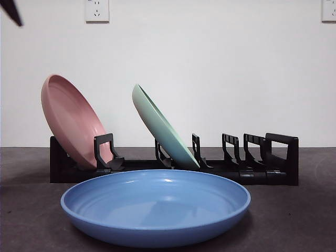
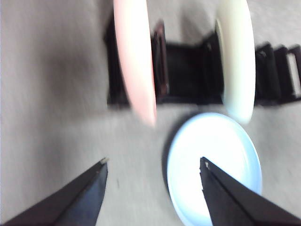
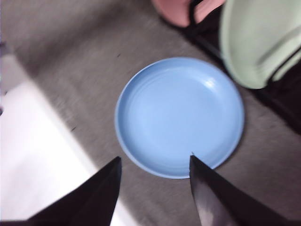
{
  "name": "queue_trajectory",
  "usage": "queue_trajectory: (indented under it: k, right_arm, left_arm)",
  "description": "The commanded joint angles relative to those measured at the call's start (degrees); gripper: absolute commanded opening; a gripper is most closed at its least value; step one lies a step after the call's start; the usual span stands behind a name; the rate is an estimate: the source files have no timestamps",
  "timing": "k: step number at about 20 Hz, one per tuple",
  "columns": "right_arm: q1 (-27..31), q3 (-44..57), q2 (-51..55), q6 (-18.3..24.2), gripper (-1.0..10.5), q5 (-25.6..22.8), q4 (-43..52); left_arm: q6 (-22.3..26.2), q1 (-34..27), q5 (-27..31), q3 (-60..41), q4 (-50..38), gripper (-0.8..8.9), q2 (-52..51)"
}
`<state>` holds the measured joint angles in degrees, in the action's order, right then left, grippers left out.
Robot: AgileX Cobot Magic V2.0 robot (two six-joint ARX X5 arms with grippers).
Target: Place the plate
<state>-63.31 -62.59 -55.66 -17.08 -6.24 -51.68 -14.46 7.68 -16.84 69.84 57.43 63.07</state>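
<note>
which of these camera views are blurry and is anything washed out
Front view: sharp, evenly lit, a soft highlight on the blue plate. Left wrist view: heavily smeared and overexposed, so the pink plate and green plate look nearly white above the open left gripper. Right wrist view: mildly soft; a pale patch beside the open right gripper is blown out.
</note>
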Motion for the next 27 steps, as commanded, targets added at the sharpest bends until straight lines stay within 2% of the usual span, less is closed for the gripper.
queue_trajectory:
  k: [1,6,9,11,16,19,21,23,27]
  right_arm:
    - [-0.4,-0.9,1.1,-2.0,2.3,-2.2,-0.4]
    - [-0.3,-0.9,1.9,-2.4,2.3,-3.3,-1.7]
    - [-0.3,-0.9,1.9,-2.4,2.3,-3.3,-1.6]
    - [-0.3,-0.9,1.9,-2.4,2.3,-4.5,-1.6]
    - [-0.3,-0.9,1.9,-2.4,2.3,-5.9,-1.6]
    - [-0.3,-0.9,1.9,-2.4,2.3,-5.9,-1.6]
    - [-0.3,-0.9,1.9,-2.5,2.3,-5.9,-1.6]
    - [-0.3,-0.9,1.9,-2.5,2.3,-6.3,-1.6]
    - [-0.3,-0.9,1.9,-2.6,2.3,-6.3,-1.5]
  left_arm:
    - [-0.2,2.9,5.7,7.6,0.0,3.09,7.0]
    - [-0.2,8.0,16.6,18.4,0.4,3.09,19.4]
    - [-0.2,9.8,23.3,20.7,0.2,3.10,24.6]
    - [-0.1,10.4,25.8,21.3,0.0,3.10,27.2]
    - [-0.2,10.3,27.8,21.6,-0.7,2.97,30.2]
    - [-0.1,10.4,27.9,21.6,-1.1,1.20,30.2]
    - [0.1,10.4,27.9,21.6,-1.4,0.53,30.2]
    - [0.3,10.4,27.9,21.6,-1.8,0.19,30.2]
    - [0.7,10.3,27.9,21.6,-2.3,0.20,30.5]
